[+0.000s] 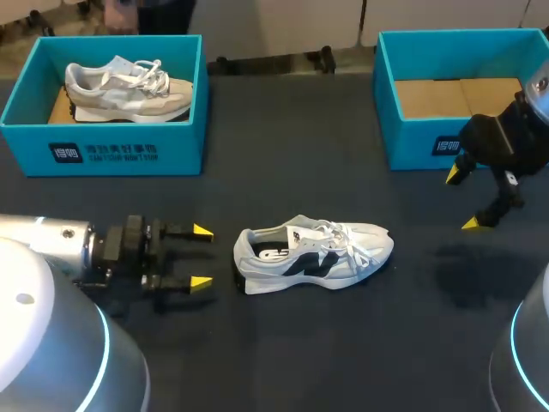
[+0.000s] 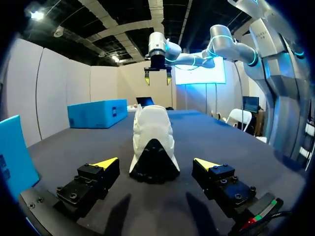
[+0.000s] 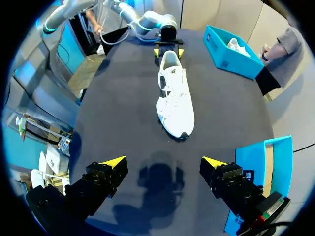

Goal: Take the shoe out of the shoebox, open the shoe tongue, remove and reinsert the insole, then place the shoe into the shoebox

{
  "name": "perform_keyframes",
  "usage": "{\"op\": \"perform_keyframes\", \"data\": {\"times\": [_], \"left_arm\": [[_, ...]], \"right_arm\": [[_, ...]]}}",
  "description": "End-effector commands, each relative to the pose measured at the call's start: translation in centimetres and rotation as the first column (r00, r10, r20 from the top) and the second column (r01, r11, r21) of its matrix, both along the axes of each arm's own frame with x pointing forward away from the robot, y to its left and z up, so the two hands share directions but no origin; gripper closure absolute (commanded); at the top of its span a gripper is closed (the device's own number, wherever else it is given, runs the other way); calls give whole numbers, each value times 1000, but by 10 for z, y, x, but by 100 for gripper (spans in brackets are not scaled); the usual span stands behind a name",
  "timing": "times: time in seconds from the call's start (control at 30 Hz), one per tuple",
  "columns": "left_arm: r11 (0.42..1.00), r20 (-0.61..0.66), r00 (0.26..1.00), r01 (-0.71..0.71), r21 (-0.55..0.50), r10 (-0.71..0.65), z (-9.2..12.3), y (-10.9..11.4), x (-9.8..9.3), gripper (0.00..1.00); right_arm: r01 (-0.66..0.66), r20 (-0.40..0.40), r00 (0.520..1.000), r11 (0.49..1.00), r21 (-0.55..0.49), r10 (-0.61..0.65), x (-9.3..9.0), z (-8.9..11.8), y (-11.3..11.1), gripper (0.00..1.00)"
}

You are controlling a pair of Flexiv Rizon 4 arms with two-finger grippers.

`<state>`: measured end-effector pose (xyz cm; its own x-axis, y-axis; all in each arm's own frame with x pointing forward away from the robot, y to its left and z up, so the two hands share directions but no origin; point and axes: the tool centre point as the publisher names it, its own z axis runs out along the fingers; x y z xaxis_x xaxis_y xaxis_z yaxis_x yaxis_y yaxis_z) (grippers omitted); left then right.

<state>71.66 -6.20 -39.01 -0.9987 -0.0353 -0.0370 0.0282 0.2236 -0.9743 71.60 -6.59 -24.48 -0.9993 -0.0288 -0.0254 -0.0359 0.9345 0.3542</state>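
Observation:
A white sneaker (image 1: 315, 254) with dark side marks lies on its sole in the middle of the dark table, toe to the right, heel to the left. My left gripper (image 1: 202, 256) hovers open just behind the heel; the left wrist view has the shoe's heel (image 2: 153, 162) straight ahead between the spread fingers, not touched. My right gripper (image 1: 462, 199) hangs open above the table at the right, beside the empty teal shoebox (image 1: 388, 112). In the right wrist view the sneaker (image 3: 174, 96) lies well ahead of the open right gripper (image 3: 163, 164), toe nearest.
A second teal shoebox (image 1: 120, 148) at the back left holds a beige sneaker (image 1: 129, 87). The empty box at the back right shows its cardboard floor (image 1: 455, 96). Dark tabletop (image 1: 343, 343) stretches in front of the shoe.

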Motion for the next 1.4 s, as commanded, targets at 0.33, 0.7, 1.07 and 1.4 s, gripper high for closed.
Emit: {"op": "perform_keyframes", "data": {"times": [0.33, 0.7, 1.07, 1.4], "left_arm": [[997, 0, 998, -66, 29, 66, -14, -35, 6, 0], [994, -40, 993, -109, -1, 108, -13, -58, -1, 0], [988, -22, 988, -152, -22, 151, -13, -74, 2, 0], [989, -22, 989, -149, -17, 148, -18, -87, 8, 0]], "right_arm": [[1, 0, 1000, 1000, -2, -1, 0, -1, 1, 0], [1, 0, 1000, 1000, -2, -1, 0, -1, 1, 0], [1, 0, 1000, 1000, -2, -1, 0, -1, 1, 0], [1, 0, 1000, 1000, -2, -1, 0, -1, 1, 0]]}}
